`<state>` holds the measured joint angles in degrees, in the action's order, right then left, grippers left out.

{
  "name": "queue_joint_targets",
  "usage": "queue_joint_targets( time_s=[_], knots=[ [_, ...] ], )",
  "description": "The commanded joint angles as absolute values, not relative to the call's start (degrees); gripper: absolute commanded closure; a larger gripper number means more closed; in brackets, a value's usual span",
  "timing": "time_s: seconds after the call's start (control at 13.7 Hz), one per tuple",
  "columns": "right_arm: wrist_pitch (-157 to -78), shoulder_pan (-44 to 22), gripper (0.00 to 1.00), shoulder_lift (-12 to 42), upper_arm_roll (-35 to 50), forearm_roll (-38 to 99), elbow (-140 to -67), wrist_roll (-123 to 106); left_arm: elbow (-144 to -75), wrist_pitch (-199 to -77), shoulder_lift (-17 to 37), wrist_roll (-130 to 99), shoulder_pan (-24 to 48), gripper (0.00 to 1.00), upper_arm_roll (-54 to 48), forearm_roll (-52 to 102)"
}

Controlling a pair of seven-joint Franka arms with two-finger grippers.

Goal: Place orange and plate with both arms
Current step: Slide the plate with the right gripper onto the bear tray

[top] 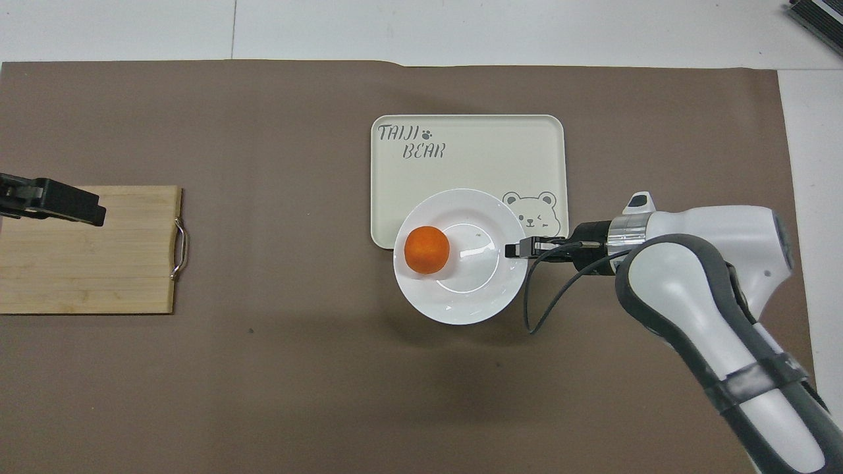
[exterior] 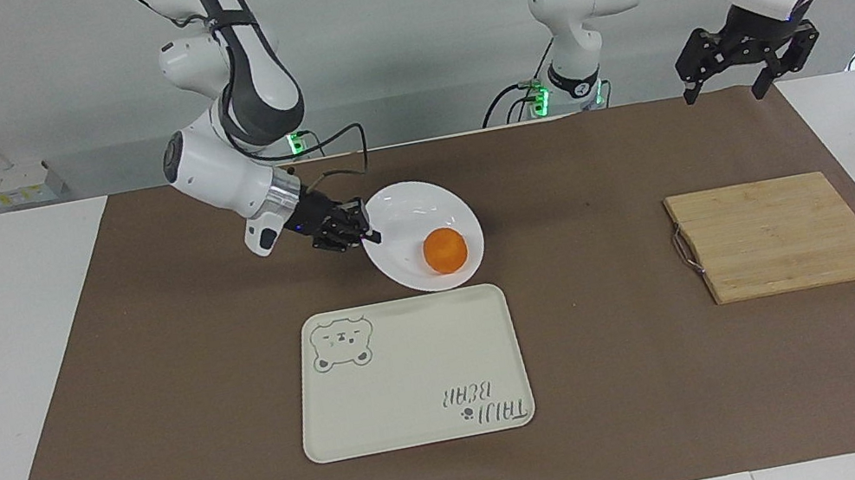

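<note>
Under the plate [top: 471,289], tray [top: 461,145] edge perhaps hidden.

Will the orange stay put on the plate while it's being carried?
Probably, but not surely. The orange is round and lies loose near the rim of the glossy plate, so it could roll. The right end effector grips one edge only, so any tilt may tip it off.
</note>
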<state>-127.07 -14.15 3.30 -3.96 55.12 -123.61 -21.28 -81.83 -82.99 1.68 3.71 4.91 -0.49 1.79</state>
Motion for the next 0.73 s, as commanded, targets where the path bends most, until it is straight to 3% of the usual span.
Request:
queue_joint_targets(
  time_s=[0.0,0.37,0.66],
  knots=[
    [-124.4,-11.8,1.00,6.5,-3.9,60.9,-118.0,-24.8,-83.3,-83.8,0.5,3.2,4.0,0.00,-1.0,2.4],
    [-123.6,-9.7,1.00,16.2,-3.9,67.8,-106.3,-25.1,-83.3,-83.8,0.5,3.2,4.0,0.00,-1.0,2.5],
    [-124.2,-9.0,1.00,23.0,-3.9,72.1,-104.2,-34.7,-83.3,-83.8,0.5,3.2,4.0,0.00,-1.1,2.5]
  ],
)
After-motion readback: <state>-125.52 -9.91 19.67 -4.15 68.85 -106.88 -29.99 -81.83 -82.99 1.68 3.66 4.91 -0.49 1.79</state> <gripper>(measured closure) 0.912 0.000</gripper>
